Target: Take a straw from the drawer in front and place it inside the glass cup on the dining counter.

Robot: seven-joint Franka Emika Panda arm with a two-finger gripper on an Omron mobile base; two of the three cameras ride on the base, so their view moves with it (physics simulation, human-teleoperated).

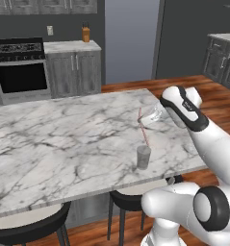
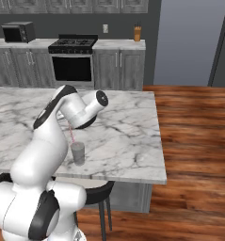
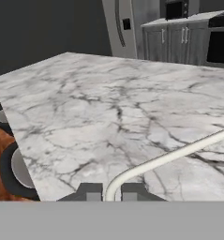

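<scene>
On the white marble dining counter (image 1: 63,139), near its front edge, stands the small clear glass cup (image 1: 144,157) (image 2: 77,153). Just above it hangs my gripper (image 1: 146,115) (image 2: 69,123), shut on the thin reddish-pink straw (image 1: 143,129) (image 2: 71,134). The straw slants down from the jaws and its lower tip reaches the cup's mouth; I cannot tell whether it is inside. In the hand view a thin pale strip runs up and to the right from between the gripper (image 3: 112,192) tips over the marble (image 3: 108,103). The drawer is out of view.
Dark round stools (image 1: 131,192) (image 2: 97,190) are tucked under the counter's front edge. A stove (image 1: 20,67) and grey cabinets (image 1: 75,72) line the back wall. Wood floor (image 2: 194,141) lies open to the right of the counter.
</scene>
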